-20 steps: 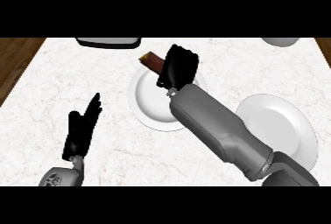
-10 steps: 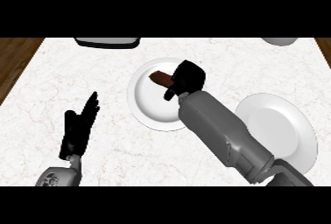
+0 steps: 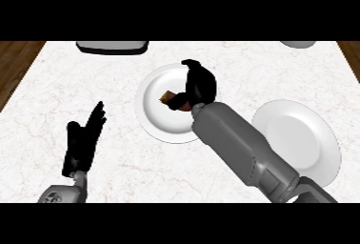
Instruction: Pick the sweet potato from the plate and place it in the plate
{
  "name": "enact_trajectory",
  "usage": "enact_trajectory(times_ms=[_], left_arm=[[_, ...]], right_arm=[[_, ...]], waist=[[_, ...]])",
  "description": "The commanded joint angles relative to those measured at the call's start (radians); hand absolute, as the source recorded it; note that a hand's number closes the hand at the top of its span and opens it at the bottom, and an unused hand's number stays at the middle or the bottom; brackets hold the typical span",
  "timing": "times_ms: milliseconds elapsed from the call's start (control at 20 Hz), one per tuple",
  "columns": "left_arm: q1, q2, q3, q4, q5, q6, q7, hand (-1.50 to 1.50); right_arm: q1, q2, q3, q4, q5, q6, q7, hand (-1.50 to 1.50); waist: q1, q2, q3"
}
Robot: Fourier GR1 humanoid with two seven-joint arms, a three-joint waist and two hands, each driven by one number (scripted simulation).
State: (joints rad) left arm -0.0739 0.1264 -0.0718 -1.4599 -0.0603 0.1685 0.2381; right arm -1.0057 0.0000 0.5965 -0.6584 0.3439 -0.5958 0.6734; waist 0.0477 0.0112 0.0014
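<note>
Right hand (image 3: 197,86): opening to let go of the sweet potato (image 3: 174,100) on the left plate (image 3: 156,116).
Left hand (image 3: 83,138): relaxed, resting near-left.
Advice: potato is best left on the left plate and the hand drawn clear.

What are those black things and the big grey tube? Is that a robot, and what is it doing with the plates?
Yes, it is a robot. The picture is taken from its head, looking down at a white marble counter, so you only see its two arms. The grey tube is its right forearm, and the black shape at the end is its right hand. That hand is over a white plate, with its fingers opening to let go of a brown sweet potato. The left hand just rests at the lower left, open, fingers up. A second plate sits at the right with nothing on it. At the far edge are a grey tray-like thing and a pale dish, both partly cut off.
</note>
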Motion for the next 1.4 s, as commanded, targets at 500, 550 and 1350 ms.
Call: enact_trajectory(times_ms=[500,550,1350], left_arm=[[0.006,-0.003,0.03,0.029,0.0,-0.002,-0.026,0.0],[0.028,0.016,0.039,-0.027,0.004,-0.009,-0.006,0.0],[-0.041,0.02,0.095,0.028,0.009,-0.04,0.008,0.0]], right_arm=[[0.283,0.0,-0.159,-0.278,-0.321,-0.204,-0.545,-1.5],[0.293,0.0,-0.171,-0.256,-0.343,-0.172,-0.594,-1.5],[0.195,0.0,-0.001,-0.054,-0.579,-0.296,-0.73,-1.5]], waist=[[-0.034,-0.007,-0.001],[-0.032,-0.008,-0.001],[-0.029,-0.007,-0.001]])
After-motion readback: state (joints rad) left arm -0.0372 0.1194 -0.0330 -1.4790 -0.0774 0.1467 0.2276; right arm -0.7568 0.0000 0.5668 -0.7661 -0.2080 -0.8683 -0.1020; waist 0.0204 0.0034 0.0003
